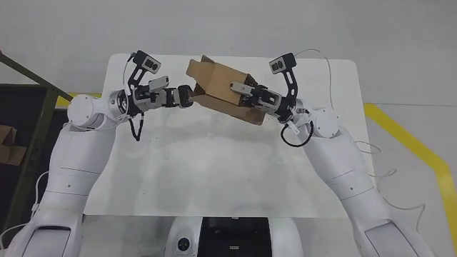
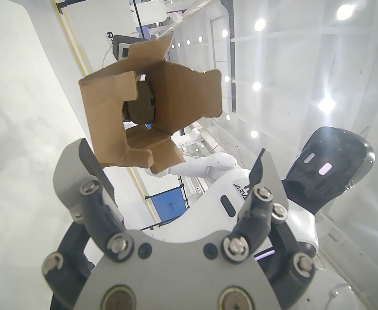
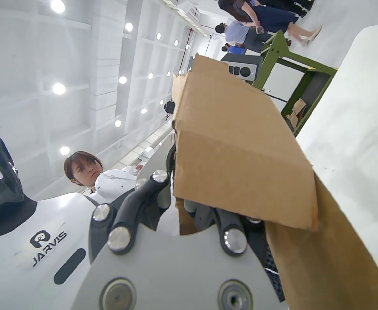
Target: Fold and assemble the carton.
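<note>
A brown carton (image 1: 221, 86), partly unfolded with loose flaps, hangs above the back of the white table (image 1: 214, 178). My right gripper (image 1: 241, 91) is shut on one of its walls. In the right wrist view the carton (image 3: 237, 149) covers most of one finger of the right gripper (image 3: 192, 201). My left gripper (image 1: 187, 97) is at the carton's other end. In the left wrist view the left gripper (image 2: 172, 162) is open, and a lower flap of the carton (image 2: 182, 98) hangs just beyond its fingertips, beside one finger (image 2: 90, 162). The right gripper's dark fingers (image 2: 140, 104) show inside the carton.
A green rack (image 1: 36, 107) stands off the table's left side, holding scraps of cardboard (image 1: 11, 146). A yellow floor line (image 1: 407, 132) runs past the table's right side. Bare table surface stretches from under the carton to the front edge.
</note>
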`<state>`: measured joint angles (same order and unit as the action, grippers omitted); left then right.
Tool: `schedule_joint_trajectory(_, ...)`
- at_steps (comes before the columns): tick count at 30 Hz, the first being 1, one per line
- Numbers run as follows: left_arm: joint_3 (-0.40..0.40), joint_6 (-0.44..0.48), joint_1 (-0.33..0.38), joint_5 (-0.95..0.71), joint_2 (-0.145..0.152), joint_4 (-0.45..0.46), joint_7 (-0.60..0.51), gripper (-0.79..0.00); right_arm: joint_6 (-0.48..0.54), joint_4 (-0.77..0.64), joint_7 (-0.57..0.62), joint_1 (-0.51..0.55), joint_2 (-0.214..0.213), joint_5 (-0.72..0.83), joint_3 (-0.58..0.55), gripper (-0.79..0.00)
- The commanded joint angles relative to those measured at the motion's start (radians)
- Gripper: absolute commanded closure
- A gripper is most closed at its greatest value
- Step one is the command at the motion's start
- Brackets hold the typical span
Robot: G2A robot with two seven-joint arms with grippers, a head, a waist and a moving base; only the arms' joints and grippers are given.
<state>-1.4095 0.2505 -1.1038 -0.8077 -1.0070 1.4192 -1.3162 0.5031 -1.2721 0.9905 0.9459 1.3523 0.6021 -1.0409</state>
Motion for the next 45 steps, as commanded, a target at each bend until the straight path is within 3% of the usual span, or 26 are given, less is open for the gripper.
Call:
schedule_joint_trajectory(1, -0.008, 0.002, -0.002, -0.002, 0.001, 0.001, 0.001, -0.785, -0.002, 0.0, 0.011, 0.004, -0.001, 0.001, 0.0, 0.0)
schedule_joint_trajectory(14, 0.014, -0.022, -0.017, -0.043, -0.005, 0.064, -0.023, -0.785, -0.01, -0.015, 0.035, 0.01, 0.0, -0.006, 0.01, 0.0)
schedule_joint_trajectory(31, 0.039, -0.025, 0.002, -0.026, -0.011, 0.061, -0.015, -0.785, -0.016, -0.03, 0.063, 0.017, 0.006, 0.004, 0.036, 0.0)
schedule_joint_trajectory(39, 0.0, -0.018, -0.011, -0.034, -0.007, 0.051, -0.011, -0.785, -0.009, -0.016, 0.039, 0.01, 0.001, -0.002, 0.004, 0.0)
schedule_joint_trajectory(45, -0.014, -0.026, -0.032, -0.043, -0.005, 0.058, -0.014, -0.785, -0.002, 0.01, -0.047, -0.005, 0.0, -0.021, -0.027, 0.0)
